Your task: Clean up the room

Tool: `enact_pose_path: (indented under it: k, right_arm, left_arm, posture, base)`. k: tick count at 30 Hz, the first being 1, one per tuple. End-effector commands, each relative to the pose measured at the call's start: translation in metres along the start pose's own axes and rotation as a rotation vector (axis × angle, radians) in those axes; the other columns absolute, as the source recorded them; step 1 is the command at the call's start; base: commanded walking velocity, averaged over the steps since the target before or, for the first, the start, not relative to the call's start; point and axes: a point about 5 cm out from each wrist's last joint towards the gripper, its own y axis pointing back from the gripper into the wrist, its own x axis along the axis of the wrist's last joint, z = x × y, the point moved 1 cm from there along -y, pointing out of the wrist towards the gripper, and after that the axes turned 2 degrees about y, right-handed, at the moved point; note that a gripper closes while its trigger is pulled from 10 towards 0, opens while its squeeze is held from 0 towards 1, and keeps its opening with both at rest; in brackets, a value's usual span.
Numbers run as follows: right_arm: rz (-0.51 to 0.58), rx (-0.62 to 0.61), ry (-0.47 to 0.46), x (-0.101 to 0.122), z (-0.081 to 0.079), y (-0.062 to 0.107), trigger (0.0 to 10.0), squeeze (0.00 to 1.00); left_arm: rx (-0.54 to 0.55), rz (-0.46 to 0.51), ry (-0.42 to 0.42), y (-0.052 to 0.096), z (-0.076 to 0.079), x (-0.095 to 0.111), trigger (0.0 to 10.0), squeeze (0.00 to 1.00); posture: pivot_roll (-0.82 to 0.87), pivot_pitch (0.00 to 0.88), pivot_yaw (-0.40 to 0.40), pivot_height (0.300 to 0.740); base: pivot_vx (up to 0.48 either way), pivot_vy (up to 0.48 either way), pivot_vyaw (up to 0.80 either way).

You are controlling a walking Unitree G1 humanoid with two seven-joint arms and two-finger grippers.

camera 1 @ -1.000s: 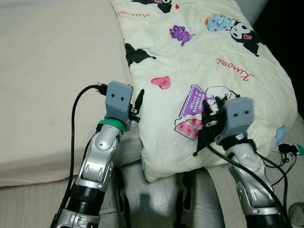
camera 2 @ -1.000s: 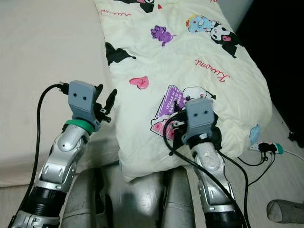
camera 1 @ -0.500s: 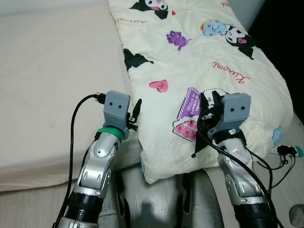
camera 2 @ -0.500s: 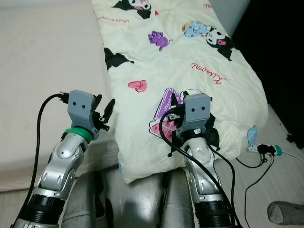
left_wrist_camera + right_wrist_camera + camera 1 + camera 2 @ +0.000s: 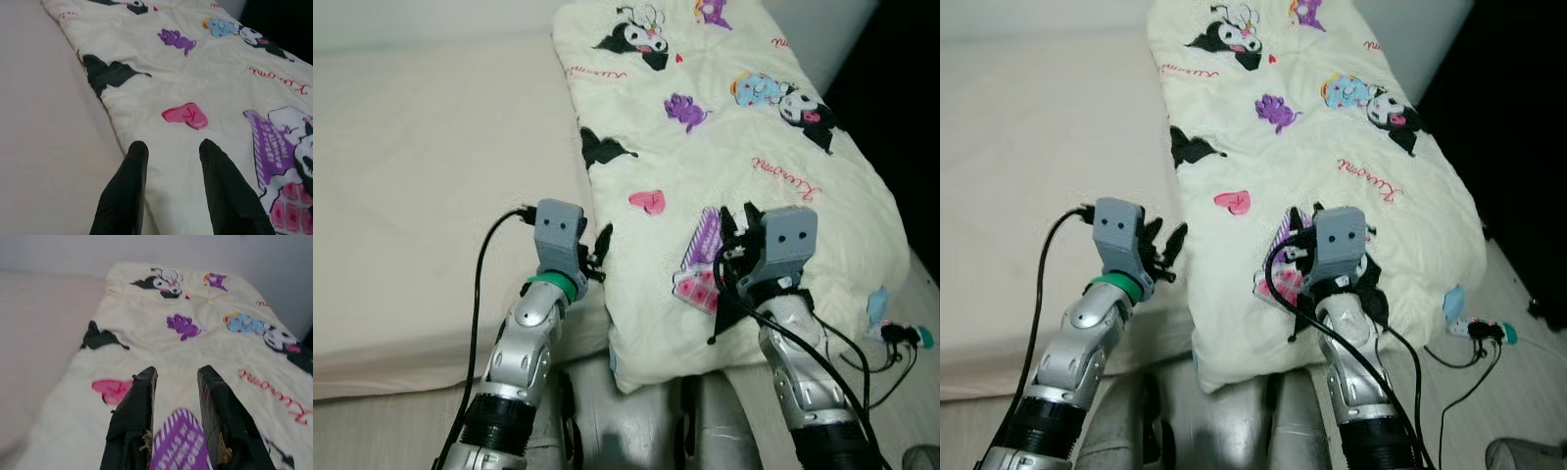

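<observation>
Right gripper higher over the quilt [image 5: 744,147] now, jaws apart.

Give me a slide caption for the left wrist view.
Left hand open above the edge of a cartoon-print quilt on the bed.

Beige mattress [image 5: 411,186], white power strip [image 5: 1485,330] with cables on pale floor [image 5: 1518,392], dark wall [image 5: 901,98] at right
</observation>
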Motion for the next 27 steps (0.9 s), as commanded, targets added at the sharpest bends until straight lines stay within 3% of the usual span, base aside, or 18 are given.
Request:
enact_pose_path:
  k: [1, 8, 9, 11, 14, 15, 21, 27]
  right_arm:
    - [-0.030, 0.000, 0.006, -0.010, 0.000, 0.005, 10.0, 0.00]
    - [-0.114, 0.029, 0.014, -0.036, -0.005, 0.015, 10.0, 0.00]
    - [-0.163, 0.045, 0.020, -0.052, -0.008, 0.021, 10.0, 0.00]
    - [-0.173, 0.048, 0.022, -0.055, -0.008, 0.022, 10.0, 0.00]
    - [-0.193, 0.047, 0.019, -0.061, -0.008, 0.023, 10.0, 0.00]
    - [-0.198, 0.048, 0.018, -0.063, -0.008, 0.022, 10.0, 0.00]
    - [-0.210, 0.058, 0.016, -0.067, -0.012, 0.020, 10.0, 0.00]
    - [-0.249, 0.090, 0.007, -0.077, -0.028, 0.021, 10.0, 0.00]
  left_arm:
    - [-0.018, -0.033, -0.011, 0.002, 0.002, -0.012, 10.0, 0.00]
    - [-0.045, -0.090, -0.036, 0.005, 0.002, -0.032, 10.0, 0.00]
    - [0.012, -0.085, -0.115, 0.006, -0.007, -0.037, 10.0, 0.00]
    - [0.036, -0.077, -0.148, 0.006, -0.010, -0.038, 10.0, 0.00]
    - [0.133, -0.077, -0.178, 0.010, -0.029, -0.040, 10.0, 0.00]
    - [0.178, -0.087, -0.179, 0.014, -0.040, -0.043, 10.0, 0.00]
    - [0.237, -0.118, -0.174, 0.027, -0.059, -0.052, 10.0, 0.00]
    - [0.245, -0.151, -0.112, 0.038, -0.061, -0.067, 10.0, 0.00]
  posture:
    - [-0.05, 0.037, 0.040, 0.675]
    - [-0.05, 0.004, 0.019, 0.690]
    - [-0.04, 0.000, 0.009, 0.699]
    - [-0.04, 0.000, 0.009, 0.704]
    - [-0.02, 0.000, 0.000, 0.719]
    - [-0.02, 0.000, -0.004, 0.723]
    - [0.00, 0.000, -0.017, 0.738]
    - [0.01, 0.000, -0.034, 0.740]
  base:
    - [0.000, 0.000, 0.00]
    - [0.000, 0.000, 0.00]
    - [0.000, 0.000, 0.00]
    - [0.000, 0.000, 0.00]
    - [0.000, 0.000, 0.00]
    - [0.000, 0.000, 0.00]
    - [0.000, 0.000, 0.00]
    - [0.000, 0.000, 0.00]
